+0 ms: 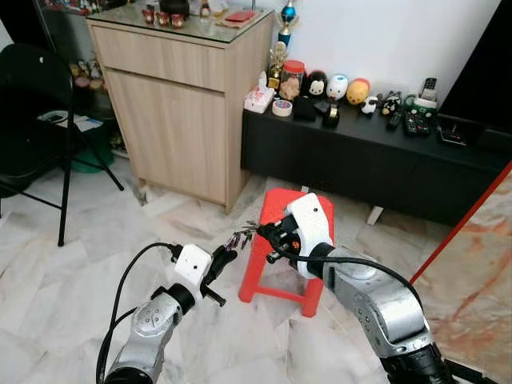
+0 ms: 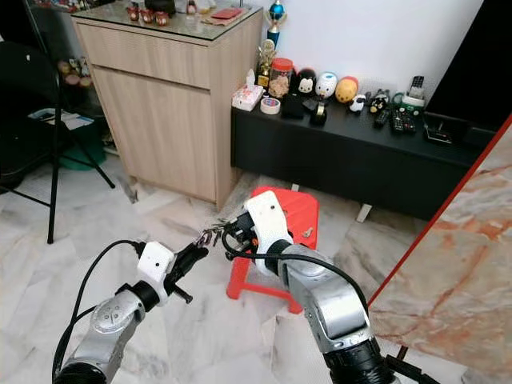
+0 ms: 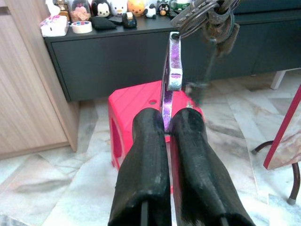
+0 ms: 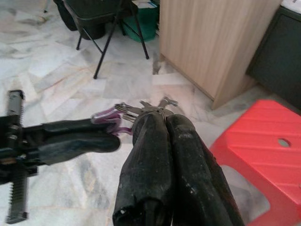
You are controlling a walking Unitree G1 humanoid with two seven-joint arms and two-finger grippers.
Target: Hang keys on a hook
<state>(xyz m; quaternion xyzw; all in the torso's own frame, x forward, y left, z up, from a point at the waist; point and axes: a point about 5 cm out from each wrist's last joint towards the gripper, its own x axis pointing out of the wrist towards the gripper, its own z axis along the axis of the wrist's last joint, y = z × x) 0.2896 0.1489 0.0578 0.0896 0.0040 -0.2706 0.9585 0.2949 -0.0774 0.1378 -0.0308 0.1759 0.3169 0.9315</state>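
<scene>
Keys (image 1: pixel 242 235) hang between both hands above the floor, left hand (image 3: pixel 168 123) pinching the purple tag (image 3: pixel 172 77), right hand (image 4: pixel 156 121) clamped on the bunch. Red stool (image 1: pixel 282 256) sits at three o'clock; no hook visible, and opposing pulls could drop the keys.

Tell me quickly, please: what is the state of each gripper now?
Left gripper: shut on the purple carabiner of the keys.
Right gripper: shut on the keys.

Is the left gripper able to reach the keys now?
Probably yes: the left gripper is already shut on the purple key tag, while the right gripper pinches the keys themselves. Nothing stands between them.
</scene>
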